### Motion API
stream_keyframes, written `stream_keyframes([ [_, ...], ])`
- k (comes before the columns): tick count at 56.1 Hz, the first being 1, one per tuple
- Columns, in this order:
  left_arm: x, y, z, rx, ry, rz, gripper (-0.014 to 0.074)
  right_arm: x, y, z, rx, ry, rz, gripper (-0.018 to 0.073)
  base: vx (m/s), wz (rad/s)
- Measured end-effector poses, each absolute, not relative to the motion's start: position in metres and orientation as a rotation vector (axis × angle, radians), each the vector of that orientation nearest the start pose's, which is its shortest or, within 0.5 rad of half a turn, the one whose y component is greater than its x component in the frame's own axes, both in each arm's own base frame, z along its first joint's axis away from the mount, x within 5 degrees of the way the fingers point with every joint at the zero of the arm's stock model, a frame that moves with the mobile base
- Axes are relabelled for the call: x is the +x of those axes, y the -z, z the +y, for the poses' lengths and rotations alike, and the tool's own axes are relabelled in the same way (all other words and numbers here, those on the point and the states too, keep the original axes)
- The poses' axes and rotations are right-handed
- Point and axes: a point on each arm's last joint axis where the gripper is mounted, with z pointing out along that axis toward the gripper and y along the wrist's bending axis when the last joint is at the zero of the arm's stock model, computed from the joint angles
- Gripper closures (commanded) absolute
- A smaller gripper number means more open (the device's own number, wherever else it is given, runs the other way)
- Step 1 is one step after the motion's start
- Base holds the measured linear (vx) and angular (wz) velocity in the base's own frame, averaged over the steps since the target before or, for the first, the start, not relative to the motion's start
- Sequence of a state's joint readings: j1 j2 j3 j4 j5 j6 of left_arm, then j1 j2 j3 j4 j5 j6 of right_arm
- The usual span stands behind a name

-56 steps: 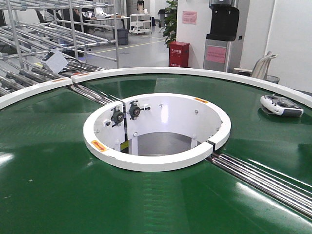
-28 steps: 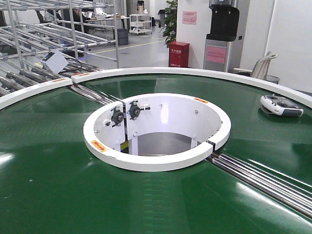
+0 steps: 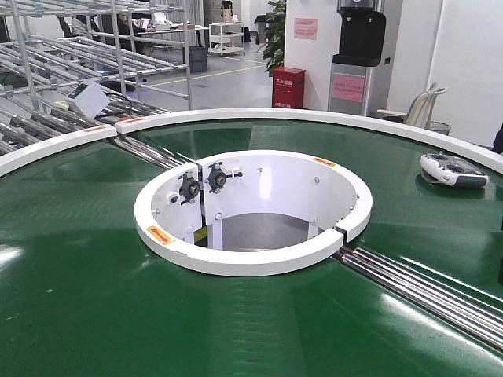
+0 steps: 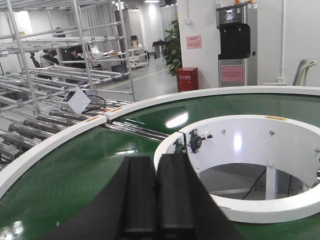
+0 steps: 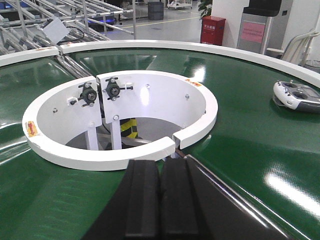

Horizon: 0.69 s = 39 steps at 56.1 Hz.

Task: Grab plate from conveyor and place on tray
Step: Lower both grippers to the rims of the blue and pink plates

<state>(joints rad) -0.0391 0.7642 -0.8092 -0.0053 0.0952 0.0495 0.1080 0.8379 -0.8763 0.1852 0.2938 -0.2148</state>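
Metal racks (image 3: 47, 71) stand far left, behind the conveyor (image 3: 78, 259). I read the left gripper (image 4: 155, 165) as closed, pads together, holding nothing, over the green belt. White central ring wall (image 3: 236, 263) mid-frame. Right gripper (image 5: 160, 167) likewise closed and empty. Steel rollers (image 3: 424, 287) right of the ring. A handheld controller (image 3: 453, 170) lies on the belt, far right. Plate: not in any view.

Conveyor (image 3: 94, 314) cropped left, right, below; pink wall sign (image 3: 305, 28) illegible.
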Motion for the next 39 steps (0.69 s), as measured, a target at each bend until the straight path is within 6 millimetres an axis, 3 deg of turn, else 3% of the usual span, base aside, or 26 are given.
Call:
stream_keyframes([
  [9,0.159,-0.404,-0.006,0.021,0.041,1.534,0.0191,0.174,-0.397,0.024,-0.167,-0.098,1.73,0.0032,0.0,0.0],
  [15,0.16,-0.404,-0.006,0.013,0.05,1.538,0.0125,0.174,-0.396,0.024,-0.167,-0.098,1.732,-0.0069,0.0,0.0],
  [28,0.177,-0.391,-0.008,-0.036,0.107,1.626,0.0134,0.181,-0.391,0.025,-0.162,-0.111,1.773,-0.0056,0.0,0.0],
  [39,0.195,-0.351,-0.024,0.027,0.147,1.971,0.0134,0.196,-0.354,0.03,-0.185,-0.162,2.099,-0.0028,0.0,0.0],
])
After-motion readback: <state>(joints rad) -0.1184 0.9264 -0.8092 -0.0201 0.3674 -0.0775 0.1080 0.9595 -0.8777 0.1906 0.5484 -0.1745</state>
